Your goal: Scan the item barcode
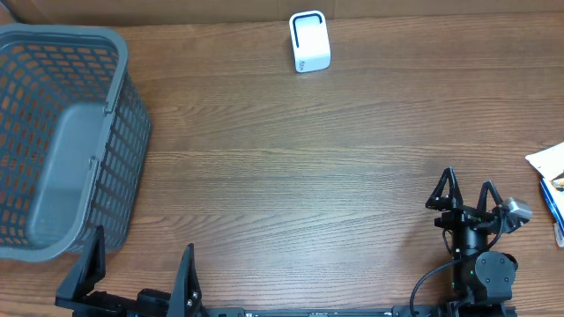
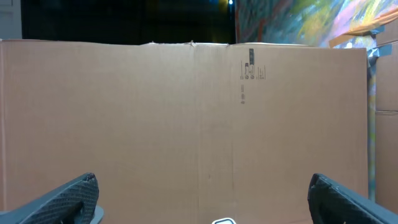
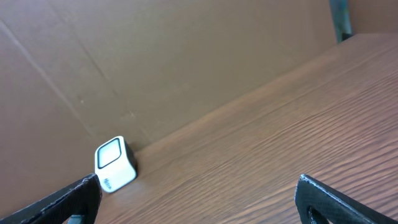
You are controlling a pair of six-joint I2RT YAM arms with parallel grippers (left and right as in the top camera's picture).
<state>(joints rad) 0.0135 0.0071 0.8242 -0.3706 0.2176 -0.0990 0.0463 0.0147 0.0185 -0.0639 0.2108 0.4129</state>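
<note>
**Ana:** What can you see from up top?

**Ben:** A small white scanner box [image 1: 309, 41] stands at the top middle of the frame, on the brown wooden tabletop [image 1: 291, 176]. A big grey plastic basket [image 1: 119, 150] sits at the left edge. Some white and blue papers [image 1: 551, 172] peek in at the right edge.

**Ana:** And the fingers?

**Ben:** The left fingers [image 1: 84, 273] are at the bottom left, spread wide and holding nothing. The right fingers [image 1: 445, 189] are at the bottom right, apart too, with nothing between them.

**Ana:** What does the left wrist see?

**Ben:** A flat brown cardboard wall [image 2: 155, 124] fills the frame. The left fingers sit in the two bottom corners, far apart.

**Ana:** And the right wrist?

**Ben:** The small white scanner box is at the lower left, just beside the brown cardboard wall. The right fingers are in the bottom corners, wide apart and empty.
</note>
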